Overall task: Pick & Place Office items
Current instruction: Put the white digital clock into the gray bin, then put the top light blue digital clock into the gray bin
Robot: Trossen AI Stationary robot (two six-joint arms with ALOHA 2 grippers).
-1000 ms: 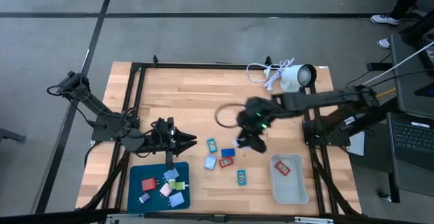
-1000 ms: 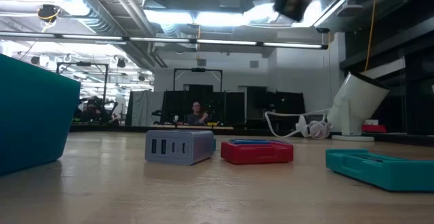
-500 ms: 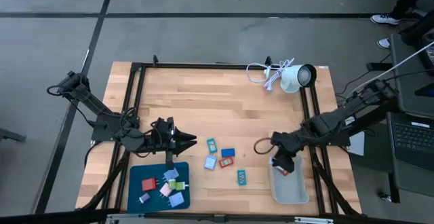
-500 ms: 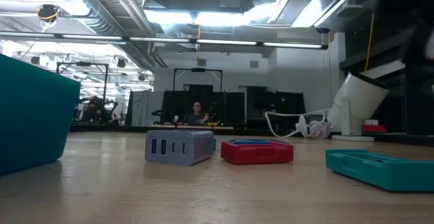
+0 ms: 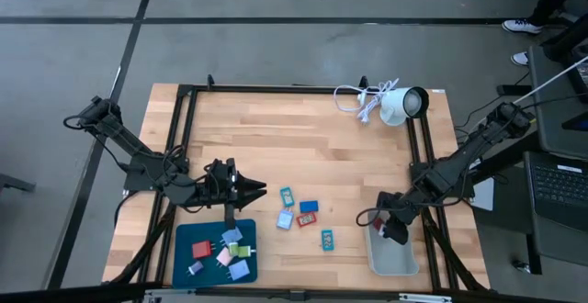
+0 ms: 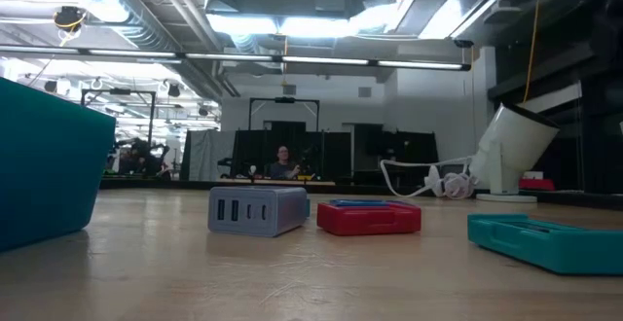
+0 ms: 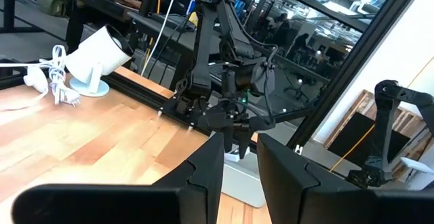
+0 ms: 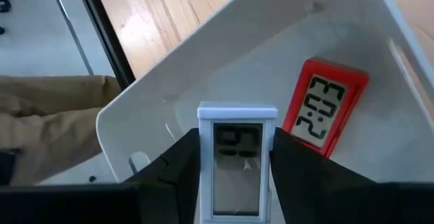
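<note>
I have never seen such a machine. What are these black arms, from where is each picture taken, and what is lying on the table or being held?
This is a robot with two dark arms at a wooden table. One picture looks straight down from above, one looks level across the table top, and one camera sits on each wrist.

The left hand waits beside a blue tray that holds small colourful pieces. More such pieces lie loose mid-table. A white lamp with its cord stands at the far edge.

The right hand hangs over a white bin. Its wrist camera shows a white clock, a small digital one, between its fingers, just above the bin. A red clock already lies inside.
</note>
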